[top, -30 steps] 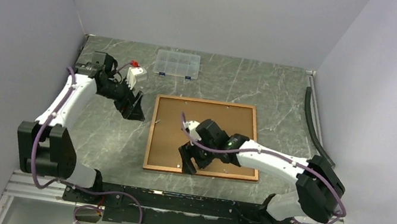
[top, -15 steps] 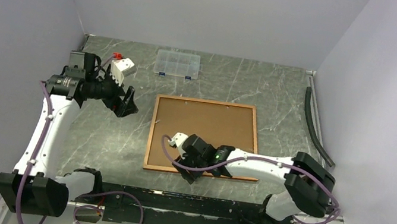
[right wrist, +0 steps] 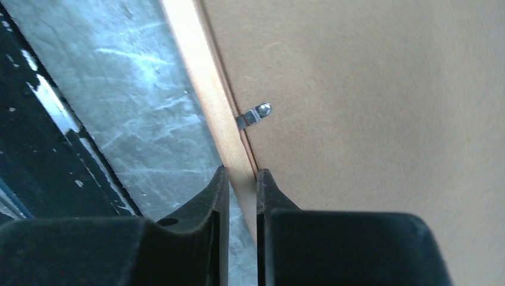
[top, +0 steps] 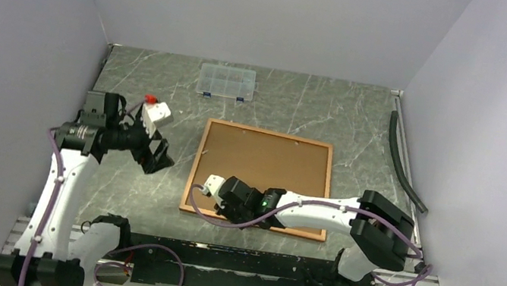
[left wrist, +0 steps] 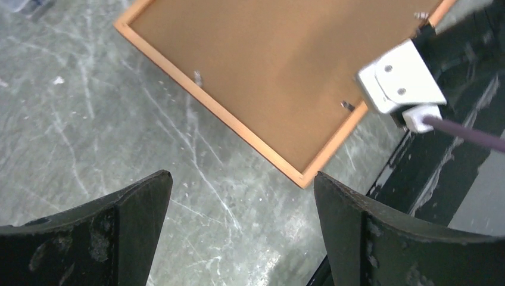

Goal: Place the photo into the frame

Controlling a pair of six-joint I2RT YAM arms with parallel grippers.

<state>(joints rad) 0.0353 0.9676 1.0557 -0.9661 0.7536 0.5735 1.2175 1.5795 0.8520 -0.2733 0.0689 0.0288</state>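
Observation:
The frame lies face down on the marble table, its wood-coloured back rail around a brown backing board. My right gripper is at the near left part of the frame. In the right wrist view it is shut on the frame's near rail, one finger outside the rail and one on the board side. A small metal tab sits just ahead of the fingers. My left gripper hangs open left of the frame, nothing between its fingers. The photo is hidden.
A small clear compartment box stands at the back of the table. A black hose runs along the right wall. The black mounting rail borders the table's near edge, close to the frame's corner.
My right gripper slid to the frame's near edge and closed on its rail; the frame turned slightly. The left arm drew back toward the near left, still open.

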